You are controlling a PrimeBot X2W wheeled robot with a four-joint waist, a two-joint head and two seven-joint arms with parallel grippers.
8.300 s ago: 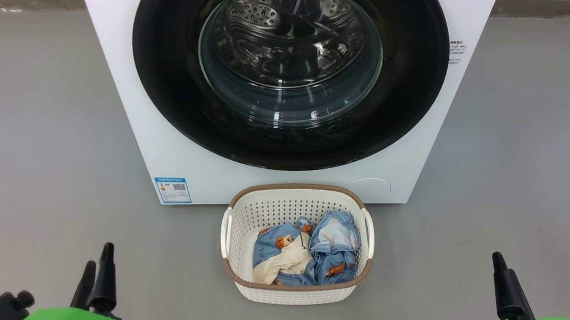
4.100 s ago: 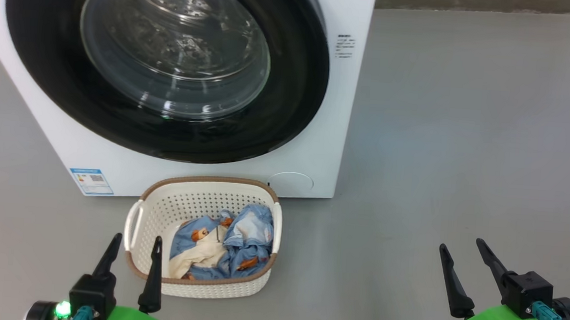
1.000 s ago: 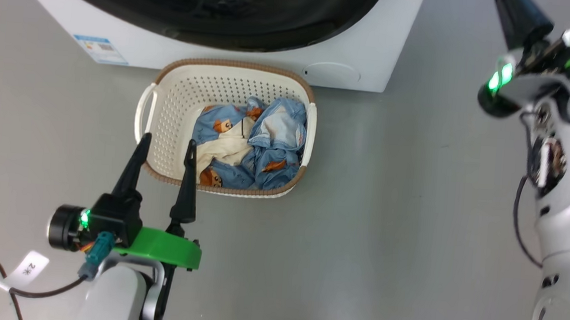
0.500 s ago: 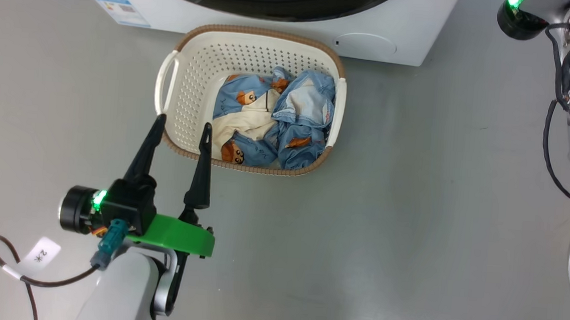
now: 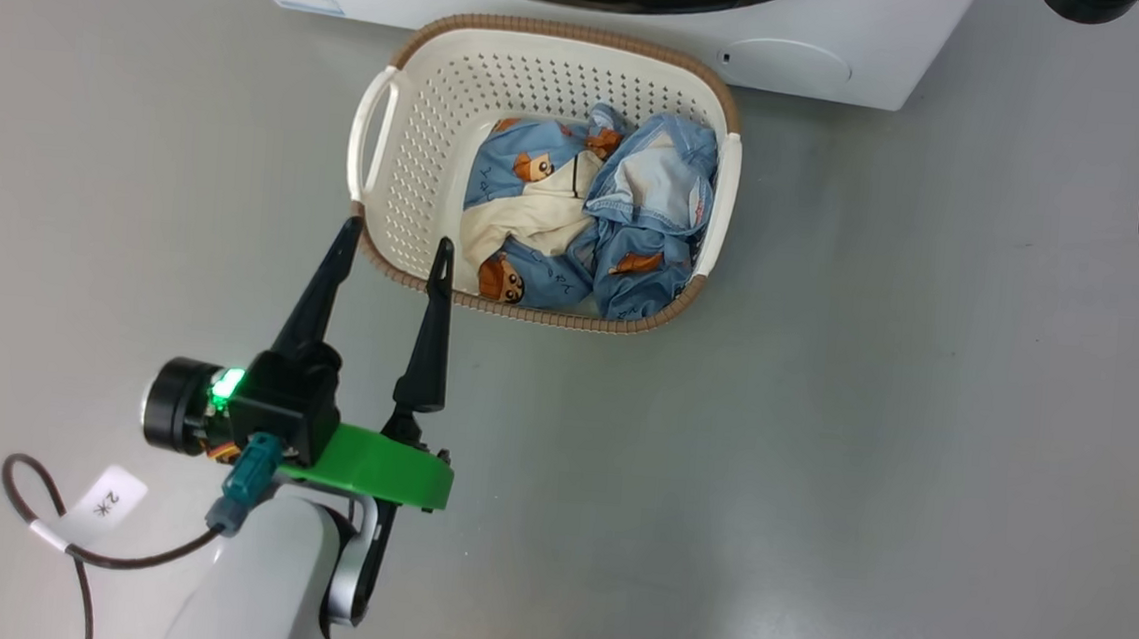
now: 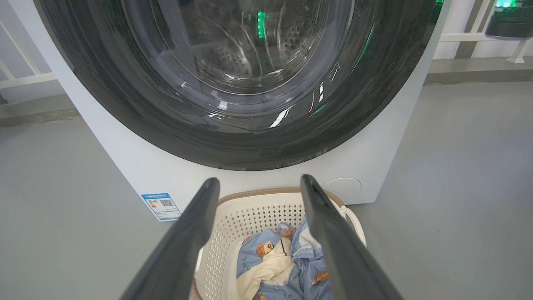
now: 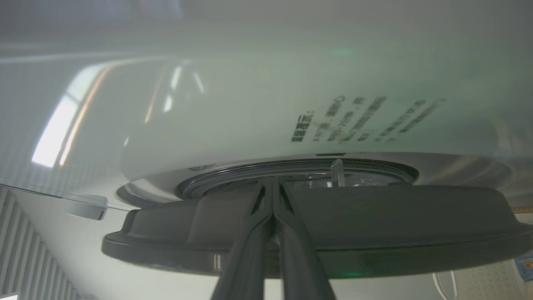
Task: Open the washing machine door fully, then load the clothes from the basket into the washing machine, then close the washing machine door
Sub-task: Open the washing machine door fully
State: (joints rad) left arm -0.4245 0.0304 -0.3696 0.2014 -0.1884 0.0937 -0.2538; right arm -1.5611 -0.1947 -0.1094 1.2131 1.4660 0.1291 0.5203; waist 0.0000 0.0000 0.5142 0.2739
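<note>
Up against the right edge of the washing machine door (image 7: 374, 225), probing with the right claw (image 7: 272, 189), pressed together and pinching nothing, tips at the glossy black rim close to the white front of the washing machine (image 7: 250, 104); judged to be step one, door shut or barely ajar, hard to say which. Nearer, left claw (image 5: 398, 235) spread and empty by the near-left corner of the basket (image 5: 549, 32), standing on the floor (image 5: 823, 427) just before the machine with the clothes (image 5: 587, 210) bundled inside. Next, likely: hook behind the rim, pull and swing wide, only then reach for the fabric.
</note>
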